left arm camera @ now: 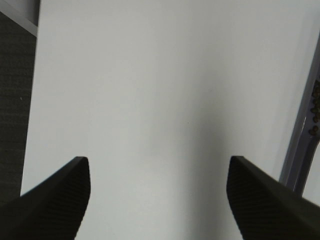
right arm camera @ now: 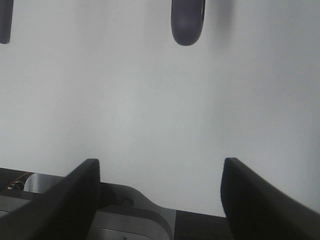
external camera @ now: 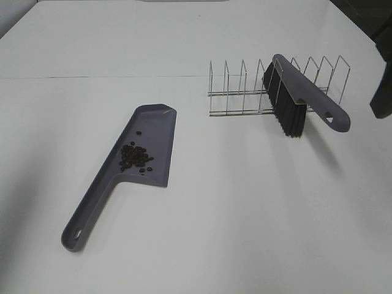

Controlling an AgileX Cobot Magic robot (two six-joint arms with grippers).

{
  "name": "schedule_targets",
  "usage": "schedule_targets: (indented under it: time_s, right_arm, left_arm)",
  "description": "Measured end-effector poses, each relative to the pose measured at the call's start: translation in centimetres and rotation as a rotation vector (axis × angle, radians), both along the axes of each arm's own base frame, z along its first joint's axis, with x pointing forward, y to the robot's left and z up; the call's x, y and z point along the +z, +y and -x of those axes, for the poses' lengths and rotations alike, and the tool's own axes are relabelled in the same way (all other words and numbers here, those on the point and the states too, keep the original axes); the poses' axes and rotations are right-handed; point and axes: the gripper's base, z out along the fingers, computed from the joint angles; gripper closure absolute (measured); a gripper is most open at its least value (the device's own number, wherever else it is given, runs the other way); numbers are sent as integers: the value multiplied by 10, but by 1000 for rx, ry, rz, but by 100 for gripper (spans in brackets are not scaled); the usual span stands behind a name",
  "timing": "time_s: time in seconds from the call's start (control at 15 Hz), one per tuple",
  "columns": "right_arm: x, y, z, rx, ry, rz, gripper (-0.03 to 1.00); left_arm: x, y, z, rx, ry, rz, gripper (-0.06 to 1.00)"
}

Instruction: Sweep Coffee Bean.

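The coffee beans (external camera: 136,157) lie clustered inside the grey-purple dustpan (external camera: 150,131), which rests flat on the white table with its handle toward the front left. The grey-purple brush (external camera: 306,92) leans in the wire rack (external camera: 236,86), with its black bristles down. My left gripper (left arm camera: 158,165) is open and empty over bare table, with the dustpan's edge (left arm camera: 300,150) and a few beans (left arm camera: 315,107) beside it. My right gripper (right arm camera: 161,165) is open and empty, and the brush's handle tip (right arm camera: 187,22) is ahead of it.
A dark part of the right arm (external camera: 383,98) shows at the right edge, beside the brush. The table's left edge and dark floor (left arm camera: 15,100) show in the left wrist view. A dark rounded shape (right arm camera: 4,22) that I cannot identify sits at the right wrist view's edge.
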Motion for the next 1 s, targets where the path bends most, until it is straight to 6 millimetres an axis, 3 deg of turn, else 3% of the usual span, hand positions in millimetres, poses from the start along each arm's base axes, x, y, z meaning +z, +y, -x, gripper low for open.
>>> schedule_targets:
  time_s: [0.13,0.33,0.4,0.47,0.53,0.67,1.0]
  right_arm:
    - [6,-3,26,0,-44,-5,37]
    - [11,-6,51,0,-96,-9,37]
    - [15,-7,61,0,-126,-11,37]
    - [15,-9,79,0,-161,-5,37]
    - [14,-11,88,0,-176,-2,37]
    - [8,-13,108,0,-203,-4,37]
    - [-13,-19,160,-1,-305,-7,37]
  left_arm:
    - [3,-3,38,-10,-33,14,27]
    - [-19,-8,89,-18,-55,14,27]
    - [-23,-10,112,-19,-100,10,27]
    - [-38,-13,149,-29,-160,-1,27]
    - [-43,-14,166,-35,-198,-7,27]
    - [-49,-16,195,-37,-268,-14,27]
    - [-58,-18,228,-10,-375,-21,27]
